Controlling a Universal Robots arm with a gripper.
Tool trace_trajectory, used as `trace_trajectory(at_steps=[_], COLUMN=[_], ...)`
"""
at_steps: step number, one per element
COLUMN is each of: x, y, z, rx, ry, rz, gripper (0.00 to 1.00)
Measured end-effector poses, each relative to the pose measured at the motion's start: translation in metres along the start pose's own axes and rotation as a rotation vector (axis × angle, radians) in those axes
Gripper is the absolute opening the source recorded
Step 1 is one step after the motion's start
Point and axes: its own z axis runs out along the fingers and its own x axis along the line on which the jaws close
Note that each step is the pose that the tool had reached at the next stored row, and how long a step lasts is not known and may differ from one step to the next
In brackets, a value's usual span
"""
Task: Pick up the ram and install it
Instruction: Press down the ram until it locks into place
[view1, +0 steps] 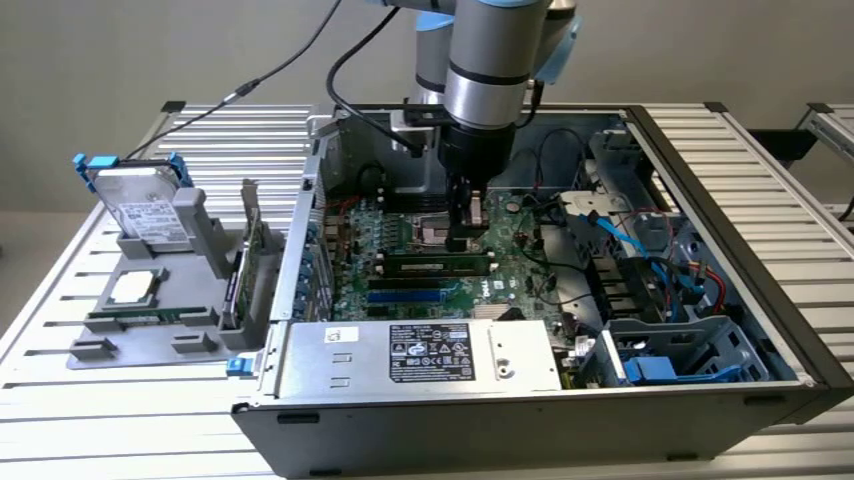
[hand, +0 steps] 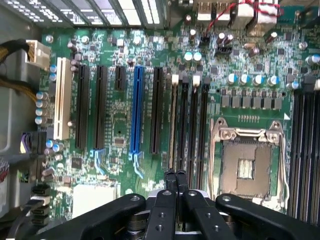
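The ram (view1: 434, 265), a green stick with black chips, stands on edge in a motherboard slot inside the open case. In the wrist view I look down on the ram (hand: 173, 125) as a thin strip in one of the black slots beside the CPU socket (hand: 247, 167). My gripper (view1: 465, 240) hangs straight down over the end of the stick at the exterior view's right. The gripper (hand: 175, 174) is shut, its two fingers pressed together with nothing between them. The tips are on or just above the stick's top edge; I cannot tell which.
A grey fixture (view1: 147, 320) left of the case holds a hard drive (view1: 140, 205), a CPU chip (view1: 134, 288) and an upright card (view1: 247, 270). The power supply (view1: 420, 355) fills the case front. Blue cables (view1: 641, 240) and a drive cage (view1: 674, 355) crowd the case at the exterior view's right.
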Motion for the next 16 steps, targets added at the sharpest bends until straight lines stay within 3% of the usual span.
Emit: trace_trajectory(at_steps=[5,16], x=[0.000,-0.001], y=[-0.0093,-0.0107], z=[-0.0005,0.0109], rx=[0.0000,0.0000], ry=[0.0001,0.0004], rz=[0.000,0.000], gripper=[0.10,0.10])
